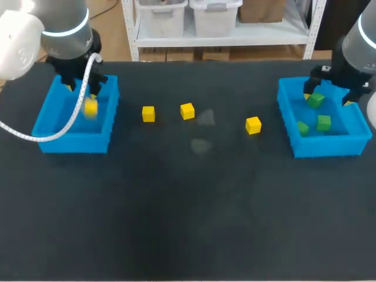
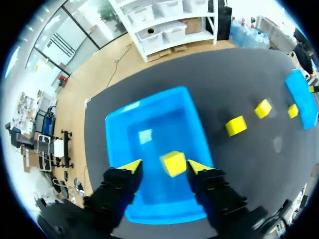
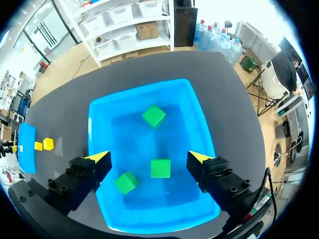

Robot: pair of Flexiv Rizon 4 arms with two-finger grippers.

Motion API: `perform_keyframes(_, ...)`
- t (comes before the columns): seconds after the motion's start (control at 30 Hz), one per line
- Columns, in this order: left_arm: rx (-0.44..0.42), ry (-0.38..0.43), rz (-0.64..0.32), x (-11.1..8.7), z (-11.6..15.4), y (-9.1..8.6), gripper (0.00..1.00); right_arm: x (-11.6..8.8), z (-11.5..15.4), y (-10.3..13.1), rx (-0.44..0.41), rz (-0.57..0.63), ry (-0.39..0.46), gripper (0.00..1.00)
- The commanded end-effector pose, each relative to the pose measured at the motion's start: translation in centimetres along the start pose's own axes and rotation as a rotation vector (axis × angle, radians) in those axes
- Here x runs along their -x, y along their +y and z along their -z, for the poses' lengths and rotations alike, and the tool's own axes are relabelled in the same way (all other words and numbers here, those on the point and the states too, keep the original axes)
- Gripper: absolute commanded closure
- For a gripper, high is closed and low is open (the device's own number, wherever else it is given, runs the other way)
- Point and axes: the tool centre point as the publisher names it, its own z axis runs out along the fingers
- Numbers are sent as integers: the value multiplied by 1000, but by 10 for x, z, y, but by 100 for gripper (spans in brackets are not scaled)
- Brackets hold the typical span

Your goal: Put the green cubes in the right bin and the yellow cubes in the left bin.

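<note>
1. Left bin (image 1: 73,143): directly under the left pincer.
2. Left pincer (image 2: 165,167): released, fingers spread, holding nothing.
3. Yellow cube (image 2: 173,163): loose, in the gap between the left pincer's fingers and lower than them, over the bin's floor.
4. Three yellow cubes (image 1: 148,114), (image 1: 187,111), (image 1: 253,125): on the table (image 1: 188,223), between the two pincers, outside both bins.
5. Right bin (image 1: 326,147): directly under the right pincer.
6. Right pincer (image 3: 149,158): released, holding nothing.
7. Three green cubes (image 3: 153,115), (image 3: 160,168), (image 3: 126,182): in this bin, one ahead of the pincer, two under it.
</note>
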Motion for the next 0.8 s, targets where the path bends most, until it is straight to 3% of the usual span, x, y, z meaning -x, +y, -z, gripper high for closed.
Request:
perform_keyframes(0.03,-50,-33,-37,6,17,-11,0,-2,1,0,-2,-2,-8,0)
perform_keyframes(0.23,-154,-52,-121,29,23,-55,0,-2,1,0,-2,-2,-8,0)
perform_keyframes(0.5,-250,5,-183,48,13,-119,0,-2,1,0,-2,-2,-8,0)
perform_keyframes(0.63,-253,21,-177,52,11,-140,0,-2,1,0,-2,-2,-8,0)
perform_keyframes(0.8,-269,83,-128,52,3,-154,0,-2,1,0,-2,-2,-8,0)
